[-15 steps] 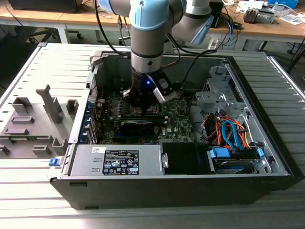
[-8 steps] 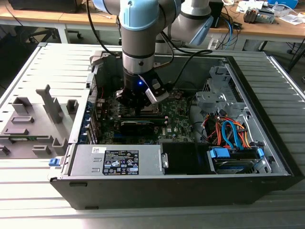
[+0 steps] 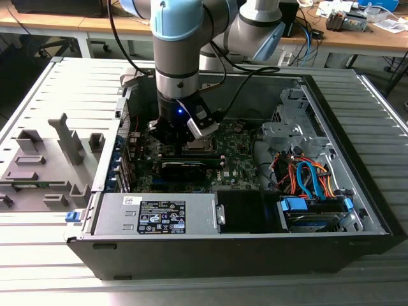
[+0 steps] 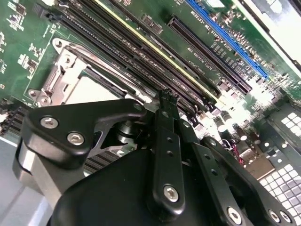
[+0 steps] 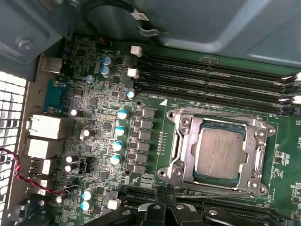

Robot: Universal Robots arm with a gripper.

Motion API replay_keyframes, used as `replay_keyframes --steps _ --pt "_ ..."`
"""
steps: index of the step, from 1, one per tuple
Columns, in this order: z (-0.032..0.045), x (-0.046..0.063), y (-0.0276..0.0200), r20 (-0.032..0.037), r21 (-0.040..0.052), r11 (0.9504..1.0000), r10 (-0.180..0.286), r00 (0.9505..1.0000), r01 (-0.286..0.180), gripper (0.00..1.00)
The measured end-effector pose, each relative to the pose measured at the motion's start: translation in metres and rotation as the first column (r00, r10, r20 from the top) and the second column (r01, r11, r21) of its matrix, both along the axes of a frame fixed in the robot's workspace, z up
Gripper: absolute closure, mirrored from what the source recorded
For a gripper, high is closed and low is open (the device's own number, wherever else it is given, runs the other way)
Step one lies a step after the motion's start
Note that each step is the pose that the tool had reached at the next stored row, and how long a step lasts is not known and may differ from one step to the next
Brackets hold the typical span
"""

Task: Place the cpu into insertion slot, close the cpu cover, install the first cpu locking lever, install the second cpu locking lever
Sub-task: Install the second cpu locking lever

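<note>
The cpu (image 5: 220, 153), a silver-grey square, lies flat in the insertion slot (image 3: 198, 148) on the green board. The cpu cover (image 5: 184, 143), a silvery frame with a square window, lies down around it. A thin metal locking lever (image 5: 216, 191) runs along the socket edge nearest my fingertips. My gripper (image 5: 164, 195) hangs low over the board beside the socket, fingers together, with the tips at that lever's end. I cannot tell whether they touch it. In the second wrist view one black finger (image 4: 165, 122) stands next to the socket frame (image 4: 61, 75). In the exterior view the gripper (image 3: 182, 134) is inside the open case.
Long black memory slots (image 5: 211, 80) run beside the socket. A black expansion card (image 3: 183, 169), the power supply (image 3: 156, 213), a drive cage (image 3: 287, 124) and coloured cables (image 3: 306, 178) fill the case. A grey fixture (image 3: 44, 159) stands outside it, at the exterior view's left.
</note>
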State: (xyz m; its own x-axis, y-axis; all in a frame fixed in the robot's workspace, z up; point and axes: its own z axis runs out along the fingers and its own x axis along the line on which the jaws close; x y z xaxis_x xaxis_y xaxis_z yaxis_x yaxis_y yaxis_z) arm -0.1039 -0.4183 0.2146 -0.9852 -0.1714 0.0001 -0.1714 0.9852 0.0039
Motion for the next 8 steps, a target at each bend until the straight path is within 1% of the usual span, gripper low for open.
replay_keyframes --steps 3,7,8 --pt "-0.0005 -0.0001 0.0 -0.0001 0.0 0.9991 0.044 0.9991 -0.044 0.89" --pt "-0.0011 -0.0001 0.0007 0.0002 0.0004 0.9946 0.104 0.9946 -0.104 0.89" --pt "-0.0011 -0.0001 0.0009 0.0002 0.0004 0.9923 0.124 0.9923 -0.124 0.89"
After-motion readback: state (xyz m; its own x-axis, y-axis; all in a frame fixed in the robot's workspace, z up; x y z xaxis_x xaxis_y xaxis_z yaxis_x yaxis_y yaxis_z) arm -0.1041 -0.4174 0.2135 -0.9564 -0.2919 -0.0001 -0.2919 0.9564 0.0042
